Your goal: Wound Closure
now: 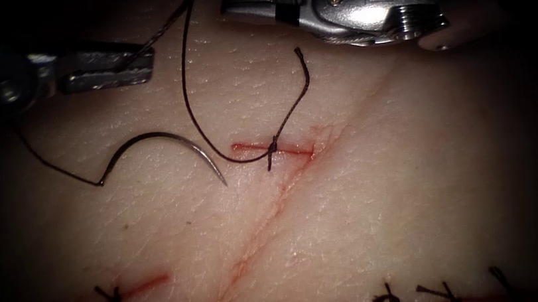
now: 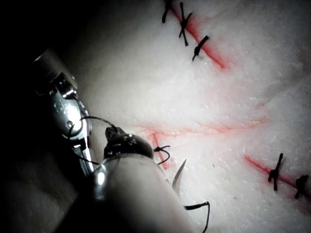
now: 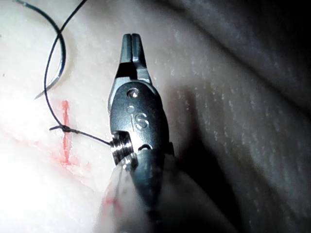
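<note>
A pale slab of pork tissue (image 1: 379, 179) fills the endoscope view, and near its middle is a short red cut (image 1: 273, 148) with one dark knot (image 1: 272, 148) tied across it; this cut is the landmark for everything else. The curved needle (image 1: 162, 149) lies loose on the tissue surface to the left of the cut, arching with its sharp tip nearest the cut and its swaged end farther left, and it is not in the tissue and not held by either tool. Black thread (image 1: 191, 79) runs from the knot in a loop up and away, and a short free tail (image 1: 299, 84) stands up to the right of the knot. The left tool (image 1: 146, 58) hovers above and to the left of the cut, its jaws closed on the thread. The right tool (image 1: 230, 5) lies level above the cut, pointing left, its jaws pressed together and holding nothing. Judging by its look, the needle is light, stiff steel, slick and prone to swivel; a hold on its body, back from the tip and clear of the swage, would suit best. The thread seems limp and thin, easily frayed by hard clamping. The tissue appears soft and yielding. Other stitched cuts (image 1: 120, 293) sit below the landmark cut.
</note>
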Robot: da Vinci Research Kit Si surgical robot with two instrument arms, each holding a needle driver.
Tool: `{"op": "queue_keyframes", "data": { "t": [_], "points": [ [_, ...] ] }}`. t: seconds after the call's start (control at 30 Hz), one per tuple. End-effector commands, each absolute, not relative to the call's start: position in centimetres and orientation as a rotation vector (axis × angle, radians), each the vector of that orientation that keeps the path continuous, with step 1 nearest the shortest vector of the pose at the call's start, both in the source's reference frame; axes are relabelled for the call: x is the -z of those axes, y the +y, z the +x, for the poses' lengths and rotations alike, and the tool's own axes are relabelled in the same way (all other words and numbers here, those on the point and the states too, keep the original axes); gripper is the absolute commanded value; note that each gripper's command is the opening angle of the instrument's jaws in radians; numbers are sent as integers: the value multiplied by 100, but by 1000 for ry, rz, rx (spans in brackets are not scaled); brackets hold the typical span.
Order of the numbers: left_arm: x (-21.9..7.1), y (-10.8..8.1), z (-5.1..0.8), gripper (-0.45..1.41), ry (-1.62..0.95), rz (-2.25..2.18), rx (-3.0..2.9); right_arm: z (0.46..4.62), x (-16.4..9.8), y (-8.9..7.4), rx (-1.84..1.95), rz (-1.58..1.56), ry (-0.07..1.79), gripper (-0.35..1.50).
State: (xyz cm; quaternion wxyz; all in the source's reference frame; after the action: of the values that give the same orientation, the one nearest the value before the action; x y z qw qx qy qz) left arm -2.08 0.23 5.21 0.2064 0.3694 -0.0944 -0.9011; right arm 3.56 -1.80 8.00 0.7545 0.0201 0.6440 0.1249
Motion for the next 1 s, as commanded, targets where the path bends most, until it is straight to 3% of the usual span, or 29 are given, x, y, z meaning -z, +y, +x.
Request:
{"op": "queue_keyframes", "data": {
  "t": [0.03, 0.47, 1.0],
  "points": [
    [-527, 23, -213, -45, -259, 1028, 2502, 384, -808, -186, -246, 61, 1432, -35],
    [-526, 26, -201, -45, -215, 1091, 2444, 437, -807, -189, -92, 208, 1607, -35],
    [-569, 73, -175, -45, -192, 1076, 2501, 423, -807, -220, -42, 453, 1686, -35]
  ]
}}
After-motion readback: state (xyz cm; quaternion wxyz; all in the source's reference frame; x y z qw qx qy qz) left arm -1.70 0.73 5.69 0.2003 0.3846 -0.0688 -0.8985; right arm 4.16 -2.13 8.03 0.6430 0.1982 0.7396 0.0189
